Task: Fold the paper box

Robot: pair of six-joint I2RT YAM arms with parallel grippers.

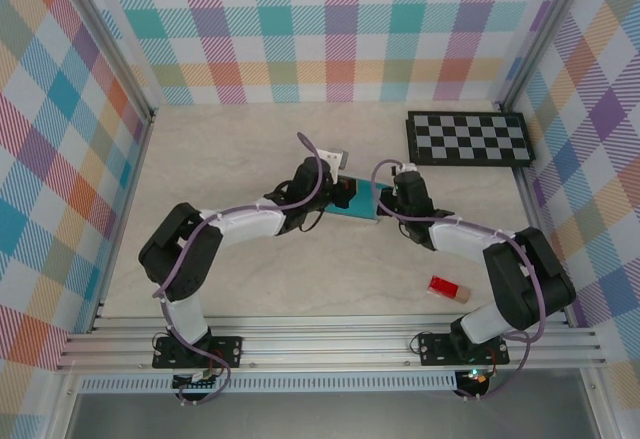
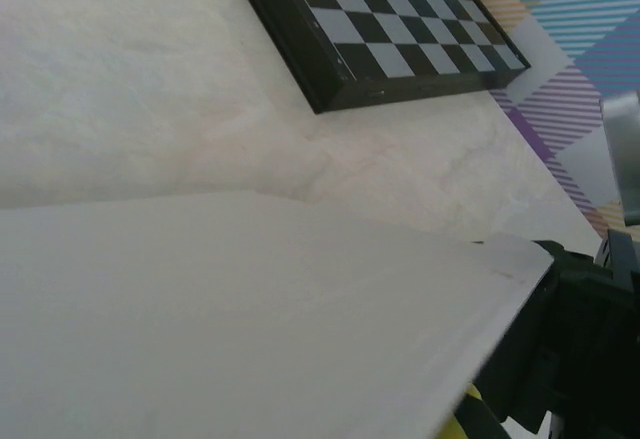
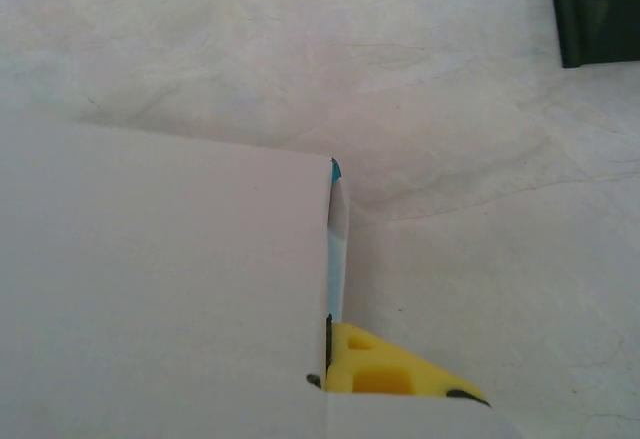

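We saw the left gripper (image 1: pixel 338 197) closed narrow on one end of the paper box (image 1: pixel 358 205). The right gripper (image 1: pixel 384 202) was closed the same way on the opposite end, so the 2 grippers faced each other with the card between them. In the right wrist view 1 yellow finger pad (image 3: pixel 385 371) sat against the card's edge, just below a thin teal strip where a flap stood slightly off the white panel. In the left wrist view the white face ran across the lower frame, with the dark body of the other gripper at its far corner.

We judged the fold to be partly done: panels were up, but the flap we could see was not tucked. The next move would call for 1 gripper to act as anchor while the other let go, took that loose flap and pressed it along its crease. It would need a light touch, since thin card buckles easily.

The card looked teal from above and white from both wrists, with flat panels and clean straight edges. A pale piece (image 1: pixel 335 158) stuck out beyond the left gripper; we could not tell if it was part of the card. The box sat mid-table (image 1: pixel 240 149), well apart from the checkerboard (image 1: pixel 468 139) and the red block (image 1: pixel 449 287). We could not tell whether it rested on the surface or hung just above it.
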